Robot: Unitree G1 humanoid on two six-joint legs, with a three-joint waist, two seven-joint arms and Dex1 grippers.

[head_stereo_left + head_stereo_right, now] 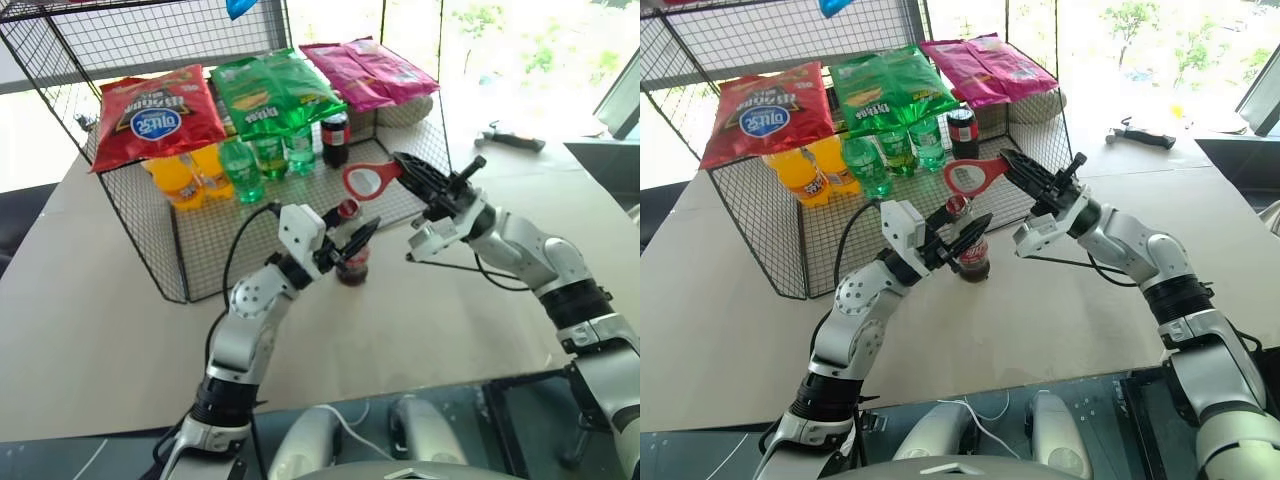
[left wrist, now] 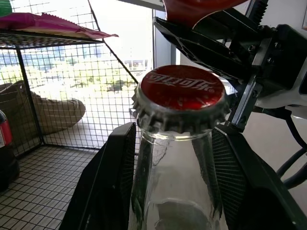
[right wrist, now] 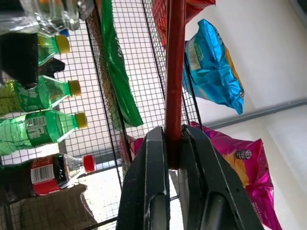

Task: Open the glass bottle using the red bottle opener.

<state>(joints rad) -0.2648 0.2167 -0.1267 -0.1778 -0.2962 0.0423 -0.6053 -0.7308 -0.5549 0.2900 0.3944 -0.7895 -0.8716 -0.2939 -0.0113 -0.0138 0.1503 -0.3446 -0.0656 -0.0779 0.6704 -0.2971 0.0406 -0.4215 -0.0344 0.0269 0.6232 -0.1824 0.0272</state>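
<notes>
Glass bottle — one, capped — sits clamped in the left gripper; one red bottle opener is pinched in the right gripper above.

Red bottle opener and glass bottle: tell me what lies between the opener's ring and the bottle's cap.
Nothing: in the left eye view, the red bottle opener hangs above the glass bottle with only open air between.

Beige table, wire rack, bright windows.
</notes>
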